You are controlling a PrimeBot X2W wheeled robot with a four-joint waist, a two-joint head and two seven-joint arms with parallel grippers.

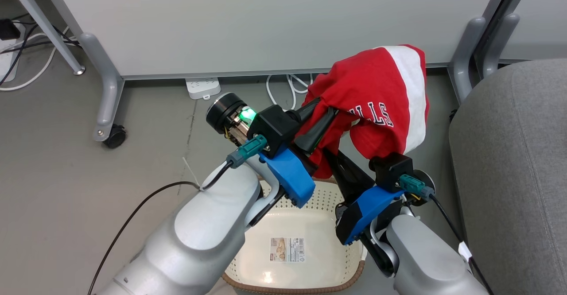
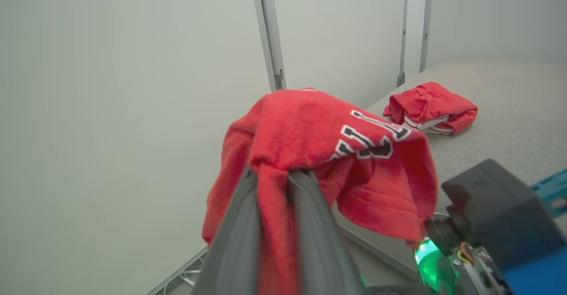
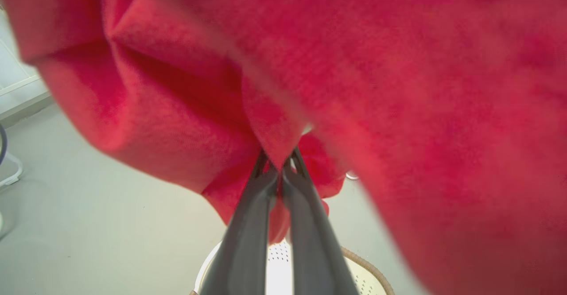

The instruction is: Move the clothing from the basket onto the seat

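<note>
A red garment [image 1: 376, 95] with a white stripe and dark, white-edged lettering hangs in the air above the basket [image 1: 325, 197]. My left gripper [image 1: 325, 114] is shut on a fold of it, seen up close as the left gripper [image 2: 274, 175] pinching red cloth. My right gripper [image 1: 331, 157] reaches up from below and is shut on the same garment, its fingers [image 3: 266, 184] pinched on a red fold. The cream basket [image 3: 367, 273] holds nothing but its barcode sticker. A second red garment [image 2: 432, 108] lies bunched on the grey seat [image 2: 509, 95], and the seat [image 1: 509, 162] stands at the right.
A pale partition panel [image 1: 266, 20] on grey wheeled legs [image 1: 108, 104] stands behind the basket. A white power strip [image 1: 203, 87] and cables lie on the floor below it. Bare grey floor [image 1: 66, 175] stretches to the left.
</note>
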